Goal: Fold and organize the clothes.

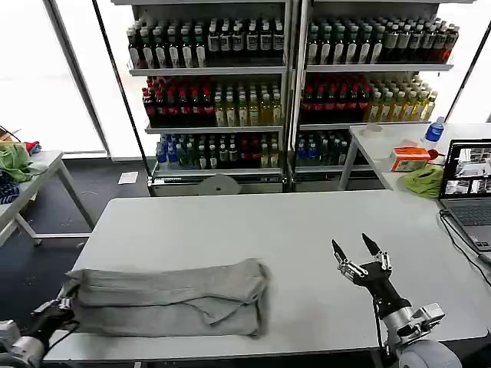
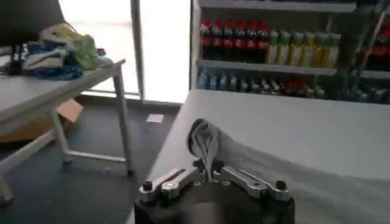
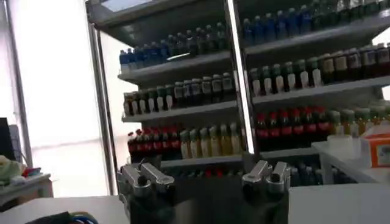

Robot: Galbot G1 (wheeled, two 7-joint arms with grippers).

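My left tool (image 1: pixel 63 303) sits at the near left corner of the worktop (image 1: pixel 307 230), fingers pinched shut on the left end of the grey shirt (image 1: pixel 173 297). In the left wrist view the bunched cloth edge (image 2: pixel 204 143) is caught between the finger pads (image 2: pixel 183 178). The shirt lies folded into a long band along the near edge of the worktop, left of centre, with layered folds at its right end. No print or collar visible, so I can't say which shirt it is.

My right tool (image 1: pixel 358 251) is up over the near right part of the worktop, well apart from the shirt, fingers spread wide, holding nothing. Right wrist view has both of its fingers (image 3: pixel 146 176) apart with bare air between.

Further right, a laptop (image 1: pixel 468 188) at the worktop's edge. Behind it a second table with a yellow-green cloth (image 1: pixel 423 181), an orange box (image 1: pixel 409 159) and a blue bottle (image 1: pixel 434 132). Far left, a side table (image 1: pixel 31 180) with a green cloth (image 1: pixel 14 161). At the back, shelves of drink bottles (image 1: pixel 291 84).
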